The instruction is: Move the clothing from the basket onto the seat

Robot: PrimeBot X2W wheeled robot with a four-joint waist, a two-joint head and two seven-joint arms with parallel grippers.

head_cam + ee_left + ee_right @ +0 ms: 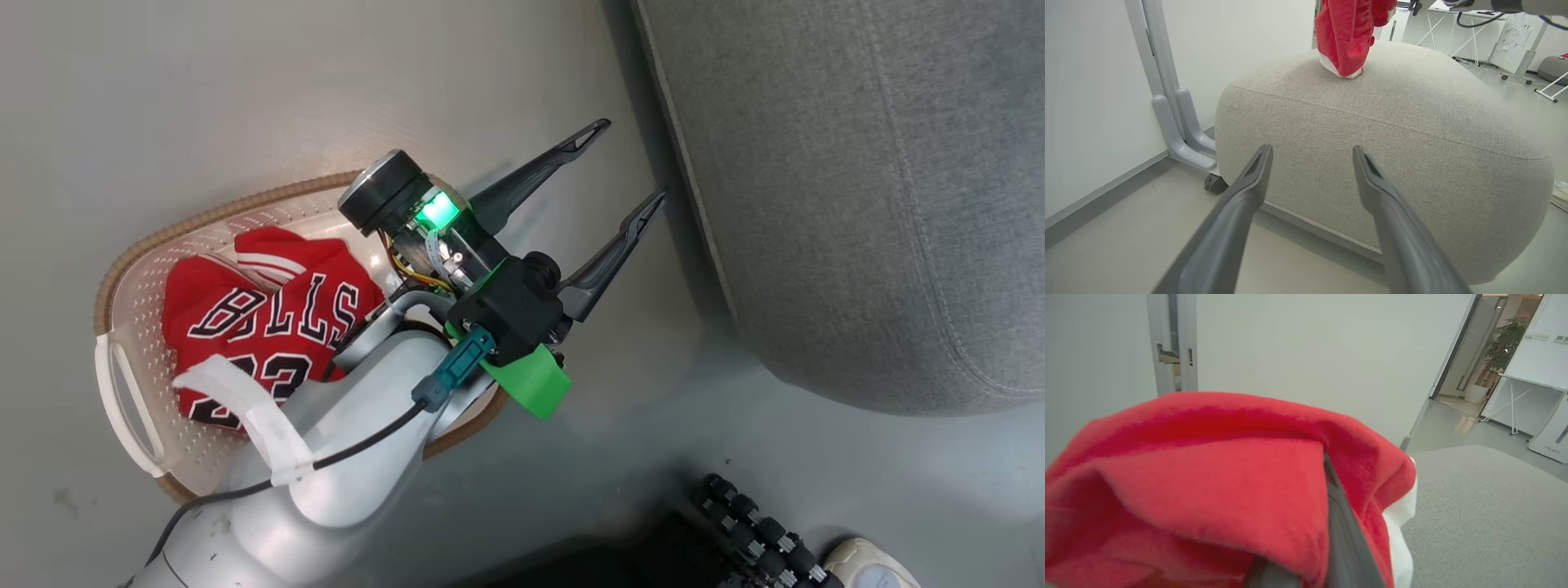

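Potted plant (1504, 345), white table (1535, 383), castor (1214, 183)

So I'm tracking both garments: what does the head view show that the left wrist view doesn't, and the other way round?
Head view: the basket with the jersey in it. Left wrist view: the shorts hanging down to the top of the seat. Both: the seat and the open left hand.
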